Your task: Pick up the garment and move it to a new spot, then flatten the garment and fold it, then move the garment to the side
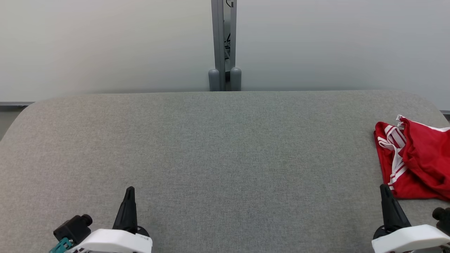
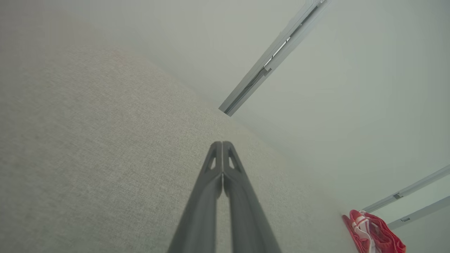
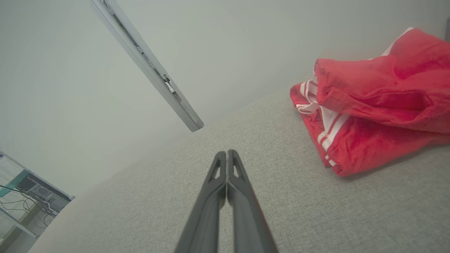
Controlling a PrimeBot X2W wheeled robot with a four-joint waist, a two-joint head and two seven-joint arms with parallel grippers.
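Grey fabric-covered table [image 1: 225, 151], rounded far corners, pale wall panels behind it. A grey post [image 1: 223, 45] stands at the middle of the far edge. Red garment [image 1: 418, 158] with white stripes lies bunched in a loose heap at the table's right edge, partly cut off by the head view's right border; folds piled on one another, striped trim showing on its left side. Left gripper [image 1: 130, 191] at the lower left of the head view, over the near part of the table, well apart from the garment. Its two dark fingers are pressed together along their length, tips meeting, nothing between them; the left wrist view confirms this, with the garment small and far off at the lower right. Right gripper [image 1: 384, 188] at the lower right, just beside the garment's near left corner, not gripping it. Its fingers likewise closed tip to tip and empty; in the right wrist view the garment sits up and to the right of the tips, bare cloth surface between.
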